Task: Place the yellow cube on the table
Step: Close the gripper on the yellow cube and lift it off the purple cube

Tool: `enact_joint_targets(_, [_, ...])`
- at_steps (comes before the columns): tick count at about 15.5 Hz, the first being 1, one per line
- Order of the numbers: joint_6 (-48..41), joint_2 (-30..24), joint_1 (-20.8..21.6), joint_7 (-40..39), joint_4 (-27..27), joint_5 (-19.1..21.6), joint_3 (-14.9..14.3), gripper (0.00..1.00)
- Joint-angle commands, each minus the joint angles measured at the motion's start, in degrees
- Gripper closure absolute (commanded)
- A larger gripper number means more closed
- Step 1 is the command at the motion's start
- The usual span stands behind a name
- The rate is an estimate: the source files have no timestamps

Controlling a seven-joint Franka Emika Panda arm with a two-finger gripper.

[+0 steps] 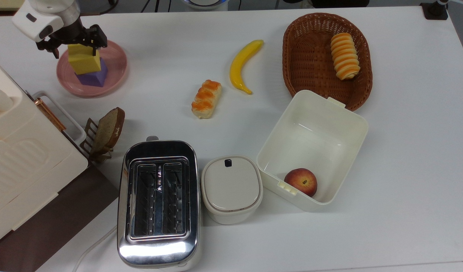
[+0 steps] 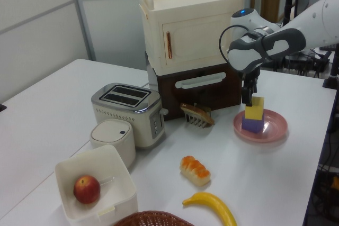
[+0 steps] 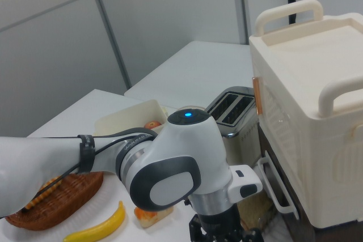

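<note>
The white tabletop (image 1: 405, 151) is seen carrying a toaster (image 1: 158, 204), an open bin (image 1: 352, 124) and a wicker basket (image 1: 310, 64). On the pink plate (image 1: 116, 64), the matte yellow cube (image 1: 84, 62) is stacked atop the purple cube (image 1: 93, 78). The gripper (image 1: 74, 43) is spread wide, its fingers lowered beside the yellow cube's upper edge.
</note>
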Motion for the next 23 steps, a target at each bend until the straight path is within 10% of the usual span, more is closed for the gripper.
enact_joint_targets(1, [-1.71, -2.07, 1.67, -1.31, -1.55, -0.23, -1.37, 0.00])
enact_joint_targets(11, [-3.11, -2.16, 1.67, -2.63, -1.98, 0.12, -1.63, 0.00])
enact_joint_targets(15, [-3.03, -1.98, 1.67, -3.41, -2.25, 0.12, -1.63, 0.38])
enact_joint_targets(18, [-3.38, -2.25, 1.76, -4.12, -2.07, 0.12, -1.63, 0.97])
enact_joint_targets(23, [-13.98, -5.32, 3.77, -4.12, 3.36, 4.59, -1.81, 1.00])
